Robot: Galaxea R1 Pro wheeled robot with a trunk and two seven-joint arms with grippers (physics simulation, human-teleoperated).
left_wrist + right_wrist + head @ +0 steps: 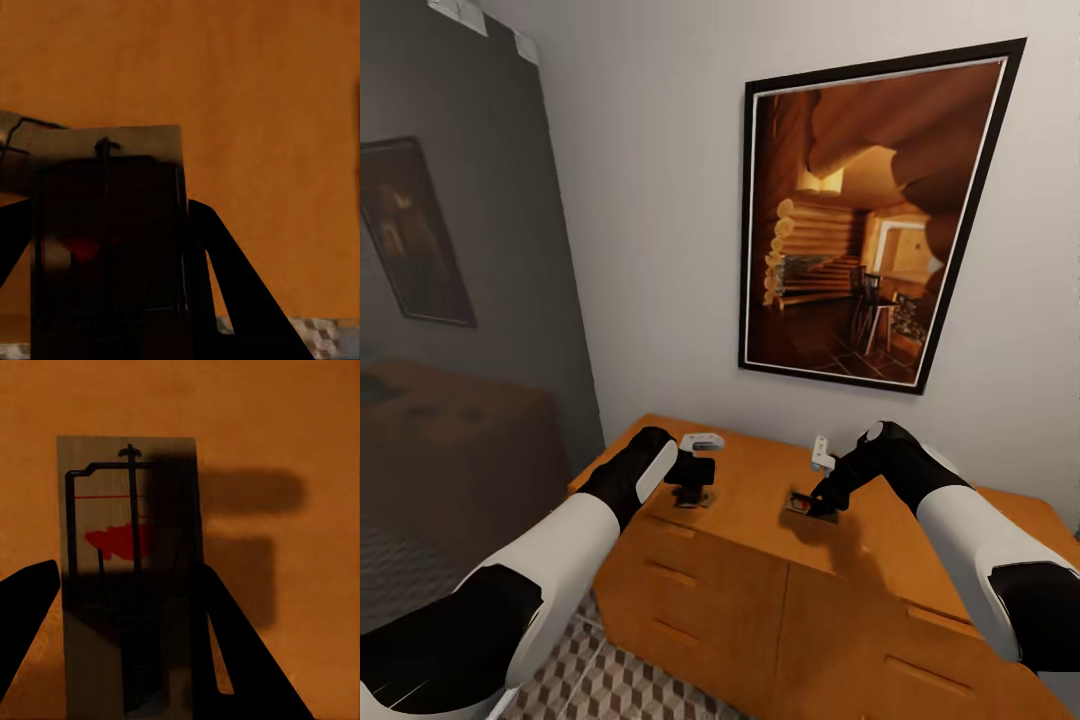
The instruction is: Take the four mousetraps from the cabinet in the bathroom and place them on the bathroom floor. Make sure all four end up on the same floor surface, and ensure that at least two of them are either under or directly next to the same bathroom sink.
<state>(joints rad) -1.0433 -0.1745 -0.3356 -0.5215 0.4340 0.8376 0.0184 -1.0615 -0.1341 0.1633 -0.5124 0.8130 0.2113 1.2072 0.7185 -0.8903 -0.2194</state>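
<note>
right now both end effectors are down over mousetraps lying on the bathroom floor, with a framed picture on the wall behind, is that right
Not quite. The mousetraps are on the flat top of the orange-brown cabinet, not on the bathroom floor. The head view shows the left end effector and the right end effector down at that top; each wrist view shows a mousetrap against orange wood. The framed picture does hang on the wall behind.

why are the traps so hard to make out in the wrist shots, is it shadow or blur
Mostly shadow: in the left wrist view the mousetrap sits dark between the fingers, only its far edge lit; in the right wrist view a shadow falls across half the mousetrap and onto the cabinet top; the head view is brighter but soft, with straight edges slanted.
</note>
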